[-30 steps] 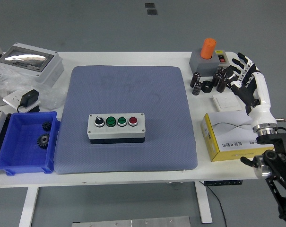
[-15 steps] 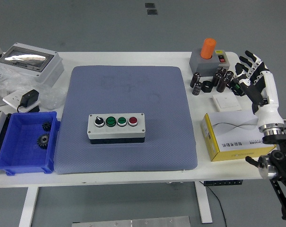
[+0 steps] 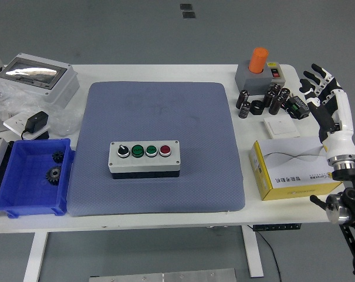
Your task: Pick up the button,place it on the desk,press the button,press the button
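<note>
The button box [image 3: 144, 157] lies flat on the grey-blue mat [image 3: 159, 117], a little toward the near-left part of it, with its black selector knob, two green buttons and one red button facing up in a row. Nothing touches it. The mat covers the middle of the white table [image 3: 165, 70]. To the left of the mat stands a blue bin [image 3: 30, 176] with two dark gears [image 3: 54, 174] inside. To the right lies a yellow box [image 3: 288, 170], and behind it a grey base with an orange cylinder [image 3: 259, 60] and some black capacitors [image 3: 265, 100]. The right hand [image 3: 328, 106] is raised at the right edge of the table, well apart from the button box, with its fingers spread and holding nothing.
</note>
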Motion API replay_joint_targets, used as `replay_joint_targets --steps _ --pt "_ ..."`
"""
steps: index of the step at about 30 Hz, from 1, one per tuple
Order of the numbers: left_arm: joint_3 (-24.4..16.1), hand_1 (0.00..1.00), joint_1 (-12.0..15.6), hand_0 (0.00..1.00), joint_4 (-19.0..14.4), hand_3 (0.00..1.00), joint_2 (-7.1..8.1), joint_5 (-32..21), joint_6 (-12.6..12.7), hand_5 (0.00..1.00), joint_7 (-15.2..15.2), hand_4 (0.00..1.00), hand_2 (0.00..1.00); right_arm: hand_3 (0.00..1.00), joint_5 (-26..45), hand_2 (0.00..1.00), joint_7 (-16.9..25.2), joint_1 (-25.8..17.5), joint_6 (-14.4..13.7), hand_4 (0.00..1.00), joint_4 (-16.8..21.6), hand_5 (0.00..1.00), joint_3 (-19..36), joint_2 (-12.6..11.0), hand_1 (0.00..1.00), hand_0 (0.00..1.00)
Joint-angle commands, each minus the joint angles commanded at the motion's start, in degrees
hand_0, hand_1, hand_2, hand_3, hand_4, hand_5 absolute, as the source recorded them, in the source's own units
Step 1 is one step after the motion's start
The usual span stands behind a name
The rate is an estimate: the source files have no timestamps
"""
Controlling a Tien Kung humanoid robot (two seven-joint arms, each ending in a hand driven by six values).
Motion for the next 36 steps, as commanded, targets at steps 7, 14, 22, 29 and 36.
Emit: replay_joint_targets --steps 7,14,22,29,36 --pt "0.12 0.655 -0.24 0.681 -0.07 0.766 0.2 -0.28 0.14 0.856 0.15 0.647 0.636 0.81 0.1 0.776 0.06 -0.39 0.0 0.755 0.13 0.495 1.41 0.17 0.739 0.735" --pt "0.53 0.656 -0.12 0.682 -0.08 0.767 0.03 -0.95 0.24 0.854 0.25 0.649 0.636 0.808 0.25 0.775 0.18 -0.99 -0.08 0.755 0.48 0.496 3.01 0.08 0.734 0.731" --pt "0.81 0.656 0.16 0.682 -0.12 0.767 -0.27 -1.32 0.27 0.833 0.51 0.657 0.637 0.806 0.62 0.772 0.46 -1.67 0.0 0.757 0.61 0.501 2.7 0.23 0.72 0.724" --pt "0.45 0.656 -0.16 0.682 0.04 0.767 -0.16 -0.85 0.22 0.824 0.09 0.659 0.637 0.8 0.77 0.772 0.56 -1.55 0.08 0.755 0.6 0.498 2.55 0.2 0.719 0.723" --pt "0.49 0.656 -0.17 0.683 -0.02 0.767 -0.25 -0.77 0.22 0.817 0.31 0.66 0.637 0.794 0.9 0.773 0.55 -1.62 0.08 0.754 0.59 0.498 2.87 0.11 0.717 0.724"
